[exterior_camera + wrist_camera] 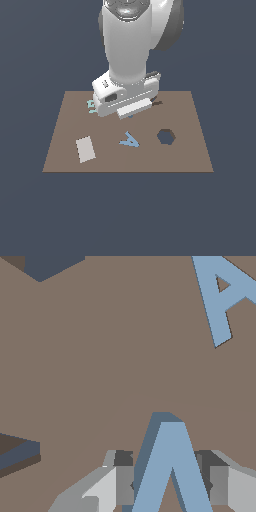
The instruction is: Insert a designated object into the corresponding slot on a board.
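The board is laid flat, and two openings are cut in it: a hexagonal hole toward the exterior view's right and a small dark slot at the far side, half hidden by the arm. Nothing is seen inside either one.

In the wrist view, the V-shaped piece is seen between the fingers of the gripper, which look closed up against its two arms, so it seems clamped.

An A-shaped piece, a grey block and a cyan piece are left lying on the board. Plenty of bare board is left along the near edge.
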Controlling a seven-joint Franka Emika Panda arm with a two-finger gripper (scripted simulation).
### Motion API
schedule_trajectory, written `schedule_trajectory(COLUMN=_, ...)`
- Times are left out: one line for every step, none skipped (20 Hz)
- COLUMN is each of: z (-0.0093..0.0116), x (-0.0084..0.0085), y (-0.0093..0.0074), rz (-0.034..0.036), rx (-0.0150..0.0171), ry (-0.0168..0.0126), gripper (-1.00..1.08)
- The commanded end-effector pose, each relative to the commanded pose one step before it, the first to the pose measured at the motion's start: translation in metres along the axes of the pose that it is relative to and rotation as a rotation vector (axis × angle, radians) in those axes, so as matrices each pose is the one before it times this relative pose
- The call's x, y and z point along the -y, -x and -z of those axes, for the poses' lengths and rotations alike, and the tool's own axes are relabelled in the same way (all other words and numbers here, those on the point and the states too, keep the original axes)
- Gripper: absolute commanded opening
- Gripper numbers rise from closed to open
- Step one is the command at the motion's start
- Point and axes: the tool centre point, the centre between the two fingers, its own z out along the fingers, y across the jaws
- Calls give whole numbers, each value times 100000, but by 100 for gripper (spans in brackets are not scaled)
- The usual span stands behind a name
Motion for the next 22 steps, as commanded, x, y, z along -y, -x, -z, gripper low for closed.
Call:
schedule_trajectory(z=355, x=-3, y=-40, rz=12, rx=-37, ry=16, gripper=-100)
schedule_trajectory(z=64, x=0, y=-3, rz=0, rx=0, ry=0, gripper=-100)
schedule_trajectory(z=-184, x=7, y=24, rz=-2, rx=43, ry=-22, gripper=-100)
schedule_trajectory(z=-5, x=6, y=3, rz=-68, rx=9, ry=-5, gripper=-100)
schedule_trajectory(z=1, x=9, y=13, rz=-224, rx=1, ry=0, gripper=-100)
schedule_trajectory(z=2, x=20, y=19, rz=-362, rx=0, ry=0, gripper=-100)
schedule_trajectory(z=3, x=29, y=26, rz=-505, rx=0, ry=0, gripper=-100)
schedule_trajectory(z=3, x=35, y=35, rz=-653, rx=0, ry=0, gripper=-100)
schedule_trajectory(z=4, x=43, y=42, rz=-796, rx=0, ry=0, gripper=-100)
schedule_trajectory(z=5, x=52, y=50, rz=-939, rx=0, ry=0, gripper=-100)
schedule_trajectory(z=6, x=59, y=58, rz=-1084, rx=-1, ry=1, gripper=-100)
schedule_trajectory(z=6, x=67, y=65, rz=-1226, rx=-1, ry=1, gripper=-100)
schedule_trajectory(z=7, x=75, y=73, rz=-1368, rx=-1, ry=1, gripper=-100)
schedule_trajectory(z=8, x=83, y=80, rz=-1510, rx=-1, ry=1, gripper=-100)
schedule_trajectory(z=8, x=91, y=87, rz=-1649, rx=-1, ry=1, gripper=-100)
schedule_trajectory(z=9, x=98, y=95, rz=-1789, rx=-1, ry=1, gripper=-100)
schedule_trajectory(z=10, x=106, y=102, rz=-1927, rx=-1, ry=1, gripper=-100)
schedule_trajectory(z=11, x=114, y=109, rz=-2065, rx=-1, ry=1, gripper=-100)
schedule_trajectory(z=11, x=122, y=116, rz=-2201, rx=-1, ry=1, gripper=-100)
schedule_trajectory(z=12, x=130, y=123, rz=-2336, rx=-1, ry=0, gripper=-100)
schedule_trajectory(z=12, x=137, y=130, rz=-2470, rx=-1, ry=0, gripper=-100)
schedule_trajectory(z=13, x=145, y=137, rz=-2602, rx=-1, ry=0, gripper=-100)
